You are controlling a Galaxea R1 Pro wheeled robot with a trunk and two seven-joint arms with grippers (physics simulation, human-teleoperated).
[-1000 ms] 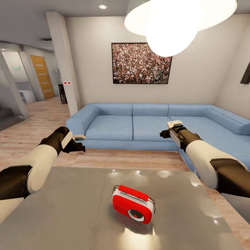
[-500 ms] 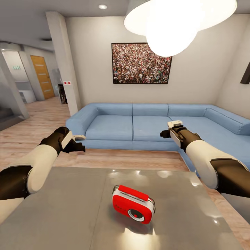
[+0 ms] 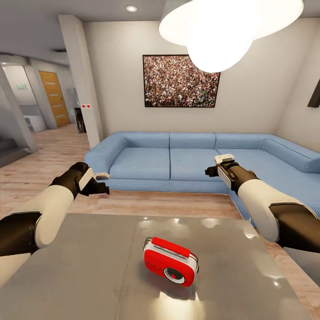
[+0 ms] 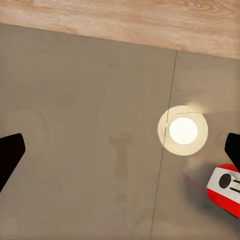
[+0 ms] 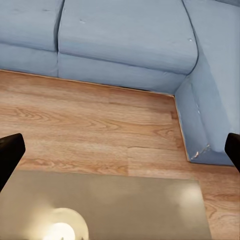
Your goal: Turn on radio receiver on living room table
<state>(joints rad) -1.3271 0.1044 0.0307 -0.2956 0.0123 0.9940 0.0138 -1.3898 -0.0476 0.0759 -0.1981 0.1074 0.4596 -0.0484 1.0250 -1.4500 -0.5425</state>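
The red radio receiver (image 3: 171,261) with white trim lies on the glossy grey table (image 3: 89,266), right of the seam between its two panels; the centre of its round dial is red. My left gripper (image 3: 103,183) hovers open above the table's far left edge, well away from the radio. In the left wrist view a corner of the radio (image 4: 226,190) shows on the tabletop (image 4: 75,125). My right gripper (image 3: 210,170) is held open in the air over the table's far right side, with nothing between its fingers.
The blue L-shaped sofa (image 3: 178,160) stands beyond the table across a strip of wood floor (image 3: 151,202). A big white pendant lamp (image 3: 222,26) hangs overhead and reflects on the tabletop (image 4: 183,130). A pillar (image 3: 80,80) and hallway lie at the left.
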